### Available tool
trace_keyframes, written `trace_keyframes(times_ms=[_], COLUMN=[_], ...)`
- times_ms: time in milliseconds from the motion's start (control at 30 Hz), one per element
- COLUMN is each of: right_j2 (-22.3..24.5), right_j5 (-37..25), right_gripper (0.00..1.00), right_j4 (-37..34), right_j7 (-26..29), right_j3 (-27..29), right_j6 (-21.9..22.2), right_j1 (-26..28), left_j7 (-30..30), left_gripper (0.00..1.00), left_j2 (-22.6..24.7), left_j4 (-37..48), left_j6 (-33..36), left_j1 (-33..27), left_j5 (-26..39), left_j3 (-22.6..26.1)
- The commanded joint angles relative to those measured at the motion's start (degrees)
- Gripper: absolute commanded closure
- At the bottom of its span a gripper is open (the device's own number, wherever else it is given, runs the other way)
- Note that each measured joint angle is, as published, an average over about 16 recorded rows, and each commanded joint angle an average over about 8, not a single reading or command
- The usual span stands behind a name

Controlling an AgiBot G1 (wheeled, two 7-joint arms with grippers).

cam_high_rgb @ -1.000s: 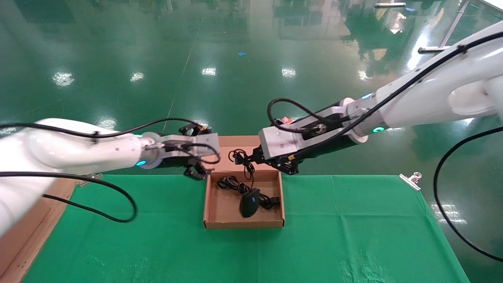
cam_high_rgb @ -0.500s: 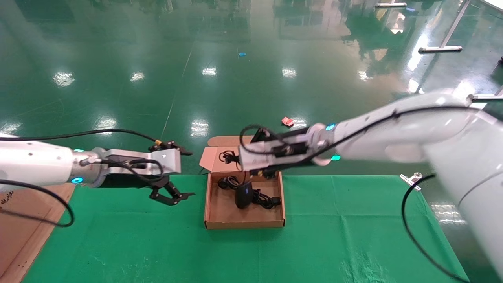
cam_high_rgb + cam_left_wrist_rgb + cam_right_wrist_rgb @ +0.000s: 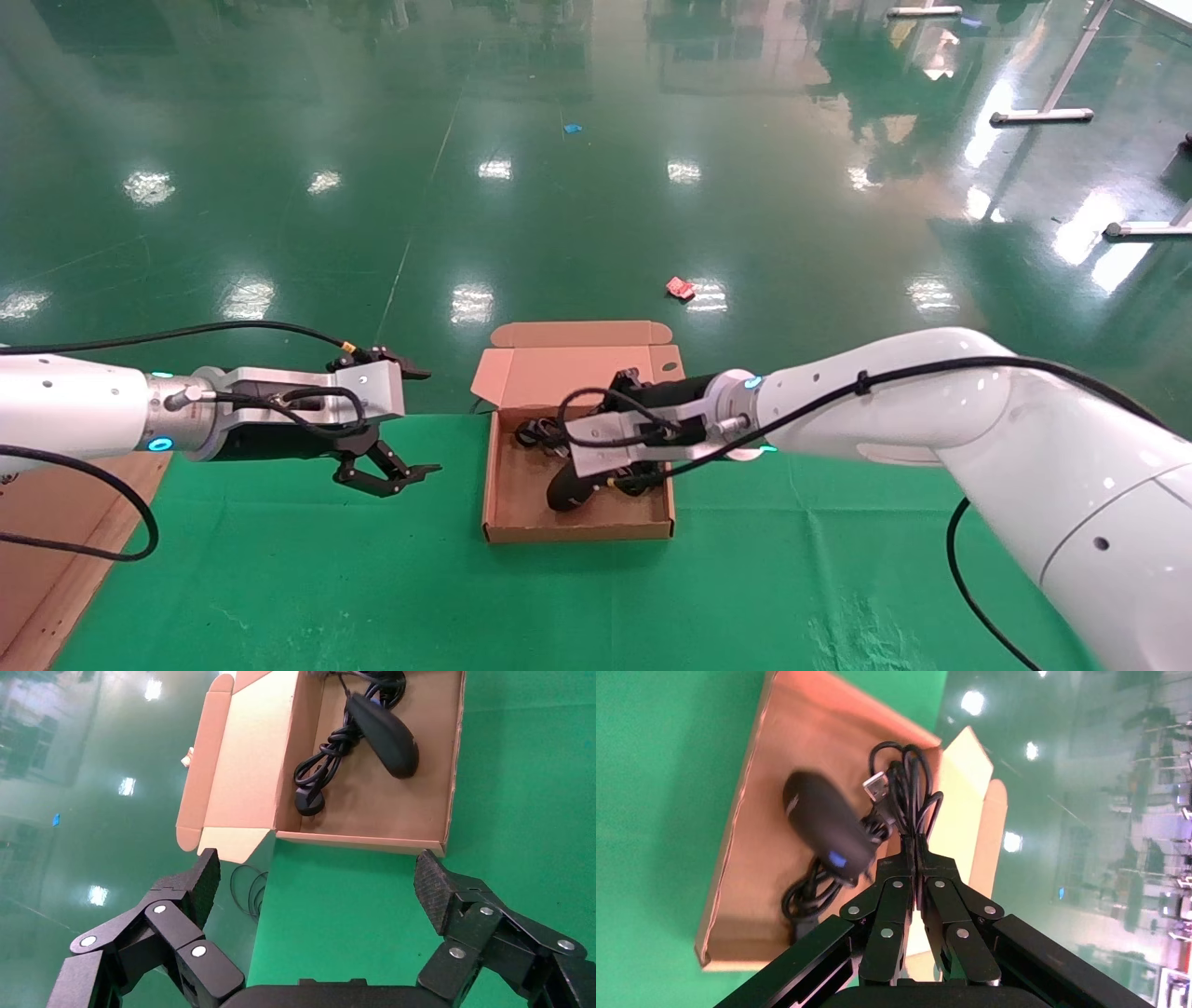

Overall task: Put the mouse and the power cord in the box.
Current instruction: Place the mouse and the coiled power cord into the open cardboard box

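A: Now, contents of the shallow square brown cardboard box (image 3: 503,508)?

B: Lid hinged back, tray sitting on the green cloth-covered table (image 3: 745,578). Inside: the small black oval mouse (image 3: 385,735) with its blue light showing, lying against the black bundled power cord (image 3: 320,776), whose round plug end rests on the box floor.

A: Right gripper (image 3: 914,855)?

B: Low over the box interior, fingers pinched tight on the mouse's thin black bundled cable (image 3: 909,787); the USB plug sticks out beside the loops.

A: Left gripper (image 3: 396,471)?

B: Beside the box on its left, above the cloth, jaws spread wide, holding nothing.
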Motion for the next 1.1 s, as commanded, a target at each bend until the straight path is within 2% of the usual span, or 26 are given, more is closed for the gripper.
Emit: trace_keyframes(times_ms=[33, 100, 133, 167, 700, 900, 1100], right_j2=[0.01, 0.01, 0.01, 0.01, 0.50, 2.76, 7.12], right_j5=[0.23, 0.28, 0.31, 0.34, 0.35, 2.86, 7.25], right_gripper=[0.32, 0.08, 0.02, 0.00, 0.00, 0.00, 0.00], right_j4=[0.20, 0.34, 0.40, 0.46, 0.57, 2.89, 7.34], right_j7=[0.04, 0.01, 0.00, -0.02, 0.12, 2.45, 6.35], right_j3=[-1.68, -2.27, -2.50, -2.75, -1.35, 1.51, 6.25], right_j6=[1.10, 1.56, 1.74, 1.94, 0.77, -1.68, -5.88], right_j1=[-0.24, -0.44, -0.54, -0.63, -0.30, -2.24, -5.61], left_j7=[0.08, 0.10, 0.10, 0.11, -0.35, -3.16, -7.07], left_gripper=[0.00, 0.00, 0.00, 0.00, 0.00, 0.00, 0.00], left_j2=[-0.03, -0.09, -0.12, -0.14, -0.21, -1.91, -4.27], left_j4=[0.11, 0.19, 0.22, 0.26, -0.52, -4.31, -9.61], left_j6=[0.09, 0.18, 0.21, 0.24, 0.27, 2.22, 4.94], left_j1=[0.01, 0.02, 0.03, 0.03, 0.45, 3.12, 6.83], left_j5=[-0.07, -0.17, -0.21, -0.25, -0.22, -1.69, -3.73], left_j3=[-0.05, -0.10, -0.12, -0.14, -0.59, -4.20, -9.23])
